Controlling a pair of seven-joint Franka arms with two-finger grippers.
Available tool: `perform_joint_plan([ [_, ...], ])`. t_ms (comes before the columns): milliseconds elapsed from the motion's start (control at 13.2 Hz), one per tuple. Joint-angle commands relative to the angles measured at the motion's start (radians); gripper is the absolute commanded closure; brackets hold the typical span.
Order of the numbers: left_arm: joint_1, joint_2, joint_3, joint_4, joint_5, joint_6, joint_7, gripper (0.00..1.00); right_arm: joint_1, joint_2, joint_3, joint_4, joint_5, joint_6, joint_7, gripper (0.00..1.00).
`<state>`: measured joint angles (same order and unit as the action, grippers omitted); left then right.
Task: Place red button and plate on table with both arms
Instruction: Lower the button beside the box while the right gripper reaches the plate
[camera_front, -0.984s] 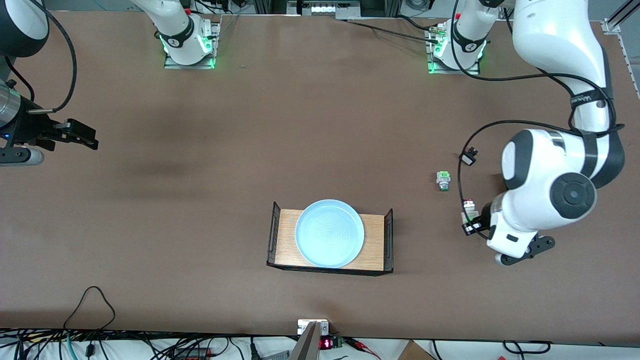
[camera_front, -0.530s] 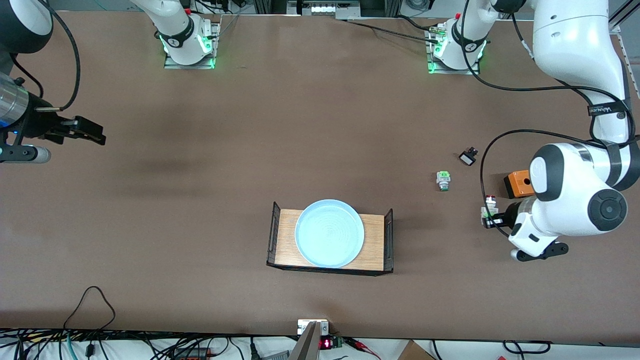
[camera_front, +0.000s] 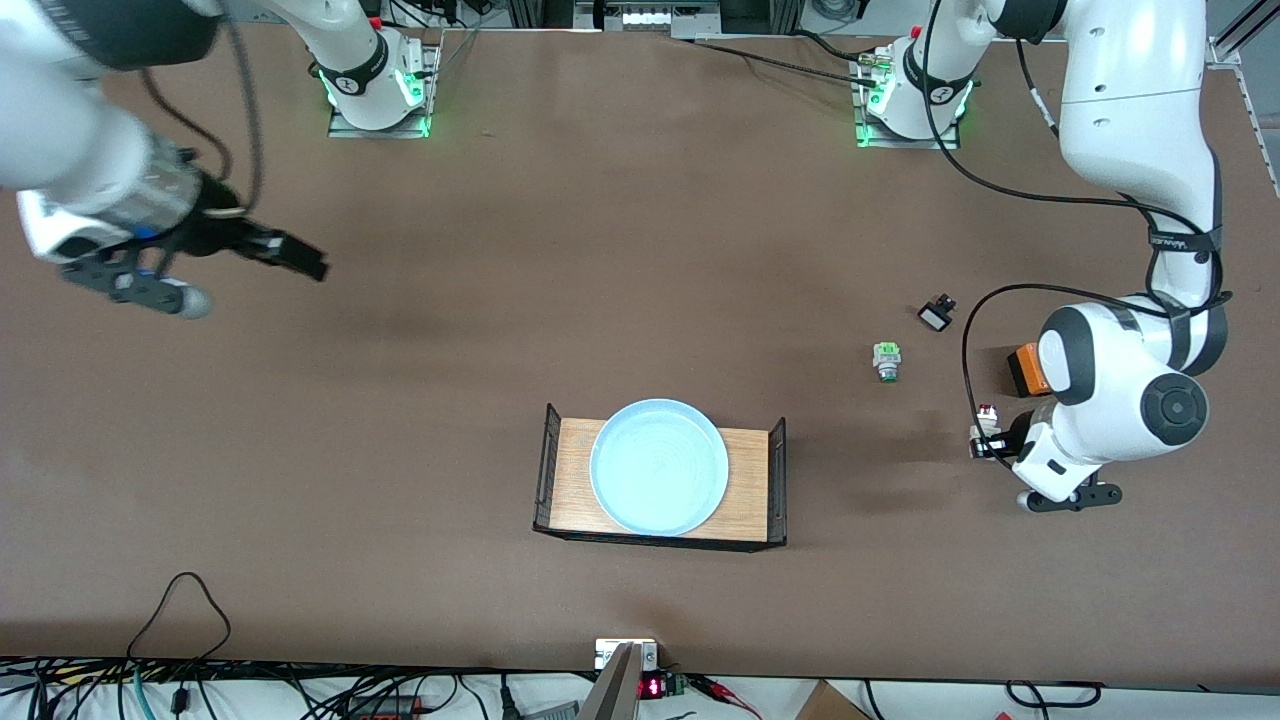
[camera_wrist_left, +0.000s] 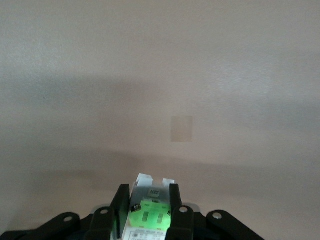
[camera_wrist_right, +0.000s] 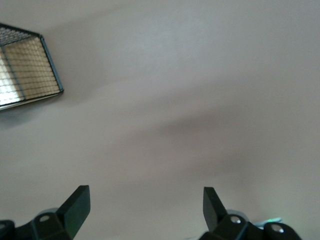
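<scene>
The left gripper (camera_front: 985, 440), clamped on the red button (camera_wrist_left: 148, 207), had carried it toward its end of the table (camera_front: 600, 250); the right gripper (camera_front: 300, 262), fingers wide, had swung inward; the plate (camera_front: 659, 466) remained on the tray (camera_front: 750, 480).

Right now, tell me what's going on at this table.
The left gripper has its fingers shut on the small red-capped push button with the light-green block, over the brown table near the orange box at the left arm's end. The right gripper hangs open over bare table at the right arm's end. The round light-blue plate sits untouched on the wooden tray with black wire ends.
</scene>
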<state>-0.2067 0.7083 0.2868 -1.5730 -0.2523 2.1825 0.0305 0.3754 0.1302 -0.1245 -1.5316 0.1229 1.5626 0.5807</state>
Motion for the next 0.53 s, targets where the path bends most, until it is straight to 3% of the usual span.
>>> perform_joint_plan([
  [0, 0.007, 0.005, -0.006, -0.038, -0.025, 0.060, 0.037, 0.98, 0.114, 0.026, -0.009, 0.002, 0.006, 0.005, 0.137, 0.00],
  [227, 0.006, 0.026, -0.005, -0.038, -0.099, 0.079, 0.032, 0.98, 0.227, 0.077, -0.011, 0.010, 0.004, 0.111, 0.308, 0.00],
  [454, 0.004, 0.046, -0.005, -0.036, -0.102, 0.101, 0.031, 0.96, 0.279, 0.159, -0.011, 0.056, 0.061, 0.256, 0.519, 0.00],
])
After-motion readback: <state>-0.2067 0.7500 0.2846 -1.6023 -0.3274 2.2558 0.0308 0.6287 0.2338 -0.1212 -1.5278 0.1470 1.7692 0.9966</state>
